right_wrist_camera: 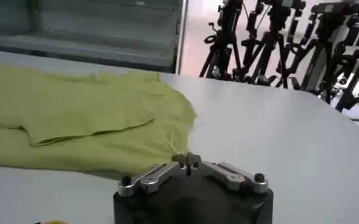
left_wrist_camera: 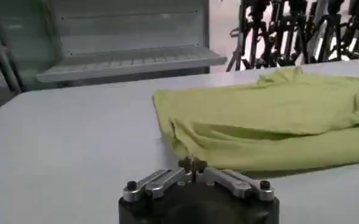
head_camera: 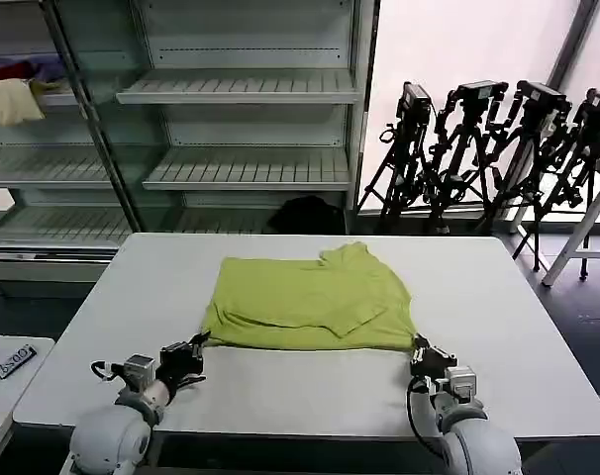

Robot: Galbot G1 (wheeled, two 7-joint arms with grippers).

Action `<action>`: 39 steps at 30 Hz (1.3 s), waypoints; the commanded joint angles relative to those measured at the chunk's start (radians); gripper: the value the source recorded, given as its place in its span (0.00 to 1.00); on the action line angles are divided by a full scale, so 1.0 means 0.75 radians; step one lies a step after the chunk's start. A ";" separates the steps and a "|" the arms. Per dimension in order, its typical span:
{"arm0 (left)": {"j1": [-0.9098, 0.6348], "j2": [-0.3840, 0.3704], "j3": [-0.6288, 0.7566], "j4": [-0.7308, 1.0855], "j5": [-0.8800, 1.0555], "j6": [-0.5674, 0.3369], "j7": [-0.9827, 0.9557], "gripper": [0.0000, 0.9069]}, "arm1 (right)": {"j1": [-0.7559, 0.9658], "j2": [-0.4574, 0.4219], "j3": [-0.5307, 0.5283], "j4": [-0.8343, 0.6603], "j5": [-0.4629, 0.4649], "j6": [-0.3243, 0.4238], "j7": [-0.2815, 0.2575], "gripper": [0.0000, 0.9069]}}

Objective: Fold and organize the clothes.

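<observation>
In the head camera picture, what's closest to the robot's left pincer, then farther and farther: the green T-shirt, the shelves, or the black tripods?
From the left pincer:
1. T-shirt, on the table just ahead.
2. Shelves, behind the table.
3. Tripods, far back on the right.

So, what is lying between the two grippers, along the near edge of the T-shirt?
In the head view, only bare white table lies between the left gripper and right gripper, just before the T-shirt.
</observation>
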 commanded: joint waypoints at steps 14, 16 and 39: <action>0.497 0.156 -0.318 -0.262 -0.061 -0.061 0.090 0.00 | -0.387 -0.005 0.002 0.276 -0.001 -0.015 -0.007 0.00; 0.517 0.154 -0.314 -0.267 -0.057 -0.065 0.089 0.00 | -0.404 0.000 -0.009 0.286 -0.010 -0.015 -0.011 0.00; 0.523 0.110 -0.303 -0.226 0.008 -0.068 -0.040 1.00 | -0.387 0.025 -0.038 0.261 -0.071 0.016 0.030 1.00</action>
